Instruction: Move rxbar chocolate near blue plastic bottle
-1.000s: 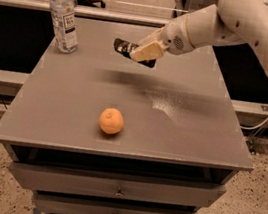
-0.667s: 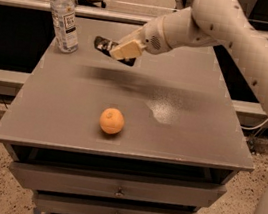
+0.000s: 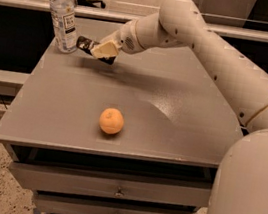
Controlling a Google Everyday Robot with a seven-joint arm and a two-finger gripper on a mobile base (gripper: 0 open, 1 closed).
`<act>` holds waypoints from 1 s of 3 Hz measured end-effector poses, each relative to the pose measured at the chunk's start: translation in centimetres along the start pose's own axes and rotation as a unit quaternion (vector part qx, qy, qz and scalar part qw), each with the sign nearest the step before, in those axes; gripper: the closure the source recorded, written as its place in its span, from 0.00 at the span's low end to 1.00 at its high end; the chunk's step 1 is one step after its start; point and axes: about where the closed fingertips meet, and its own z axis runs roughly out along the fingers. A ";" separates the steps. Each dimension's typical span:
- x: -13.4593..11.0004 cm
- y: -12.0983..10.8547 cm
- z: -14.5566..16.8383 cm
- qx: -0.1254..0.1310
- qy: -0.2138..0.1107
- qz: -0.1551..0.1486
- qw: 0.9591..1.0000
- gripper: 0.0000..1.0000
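The rxbar chocolate (image 3: 85, 44) is a flat black bar held in my gripper (image 3: 101, 51), which is shut on it. The bar sticks out to the left, just above the grey tabletop, its end a short way right of the blue plastic bottle (image 3: 63, 17). The bottle stands upright at the table's far left corner, clear with a white cap and a white-and-dark label. My white arm reaches in from the right across the back of the table.
A round orange (image 3: 111, 120) lies on the grey cabinet top (image 3: 183, 117) near the front middle. Drawers sit below the top. A rail and dark gap run behind the table.
My gripper has carried the bar leftward and lower, from the table's back middle to just right of the bottle. The orange and bottle have not moved.
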 end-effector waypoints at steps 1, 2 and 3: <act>0.4 -1.4 2.0 0.008 0.008 0.007 1.000 0.82; 1.0 -2.0 2.9 0.013 0.016 0.013 1.000 0.59; 1.5 -2.3 3.1 0.016 0.020 0.020 0.999 0.27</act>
